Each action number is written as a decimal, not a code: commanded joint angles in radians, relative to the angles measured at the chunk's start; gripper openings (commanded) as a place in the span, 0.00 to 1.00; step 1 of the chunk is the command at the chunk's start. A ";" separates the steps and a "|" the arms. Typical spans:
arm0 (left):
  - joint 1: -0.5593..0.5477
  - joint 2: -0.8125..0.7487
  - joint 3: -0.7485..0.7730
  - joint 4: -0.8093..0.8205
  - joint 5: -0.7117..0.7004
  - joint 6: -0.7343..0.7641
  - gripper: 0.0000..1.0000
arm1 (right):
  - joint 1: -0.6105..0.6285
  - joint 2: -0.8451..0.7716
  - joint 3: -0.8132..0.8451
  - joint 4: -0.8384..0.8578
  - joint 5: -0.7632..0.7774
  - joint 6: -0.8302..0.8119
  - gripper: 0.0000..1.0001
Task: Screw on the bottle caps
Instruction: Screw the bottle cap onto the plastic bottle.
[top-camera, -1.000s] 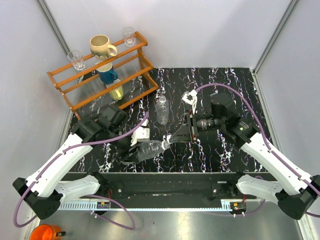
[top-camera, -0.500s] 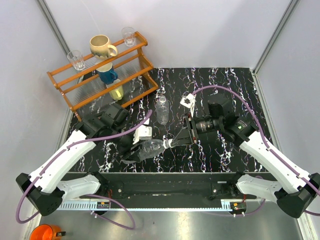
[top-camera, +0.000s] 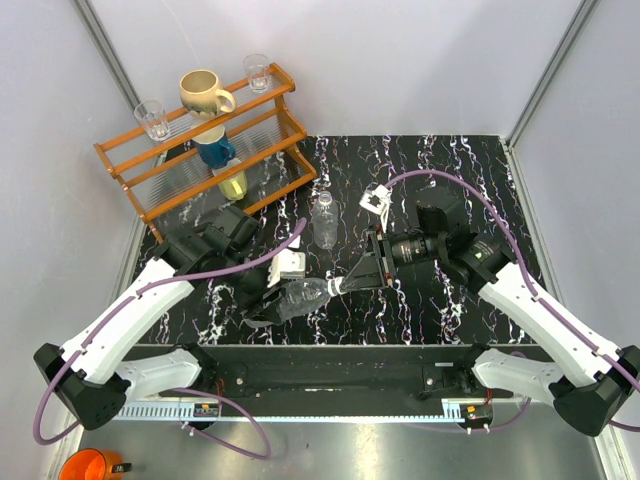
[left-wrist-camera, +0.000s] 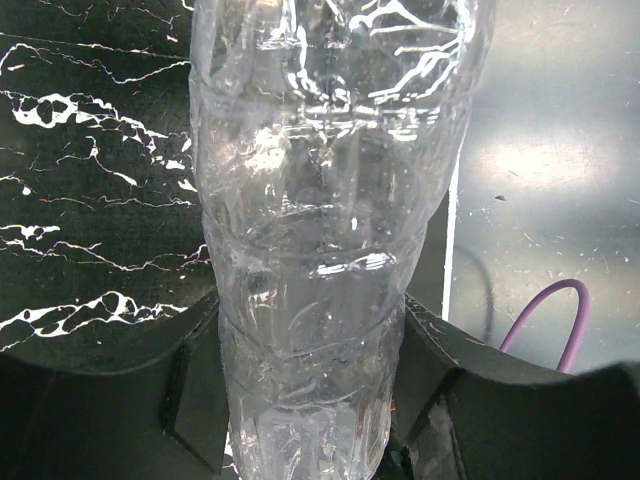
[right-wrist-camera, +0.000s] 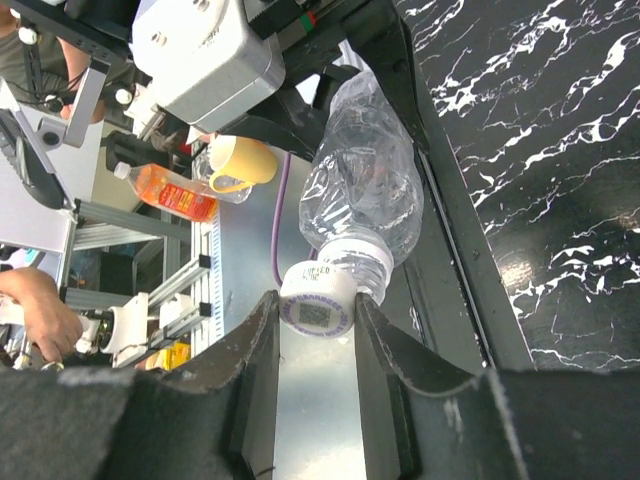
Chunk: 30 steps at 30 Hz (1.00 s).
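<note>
My left gripper (top-camera: 272, 297) is shut on the ribbed body of a clear bottle (top-camera: 300, 297), holding it on its side above the table's front edge. In the left wrist view the bottle (left-wrist-camera: 320, 230) fills the frame between the dark fingers (left-wrist-camera: 190, 400). My right gripper (right-wrist-camera: 316, 322) is shut on a white bottle cap (right-wrist-camera: 318, 303) printed with a purple code, which sits at the mouth of that bottle (right-wrist-camera: 365, 195). From above the cap (top-camera: 337, 286) is a small white spot between both grippers. A second clear bottle (top-camera: 324, 220) stands upright mid-table.
A wooden rack (top-camera: 270, 140) at the back left carries a cream mug (top-camera: 203, 93), a blue mug (top-camera: 214, 150) and two drinking glasses (top-camera: 152, 118). Grey walls close in the black marbled table (top-camera: 450, 300). Cables loop over both arms.
The right wrist has turned a little with the cap in its jaws. The left arm has shifted slightly and still holds the bottle.
</note>
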 joint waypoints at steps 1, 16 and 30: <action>0.005 0.006 0.050 0.028 0.032 0.003 0.00 | -0.005 -0.009 -0.024 0.116 -0.050 0.049 0.03; 0.005 -0.011 0.036 0.028 0.024 0.000 0.00 | -0.006 -0.016 -0.023 -0.026 0.019 -0.044 0.02; 0.005 -0.011 0.036 0.028 0.029 -0.004 0.00 | -0.005 -0.012 -0.014 0.057 0.030 -0.001 0.00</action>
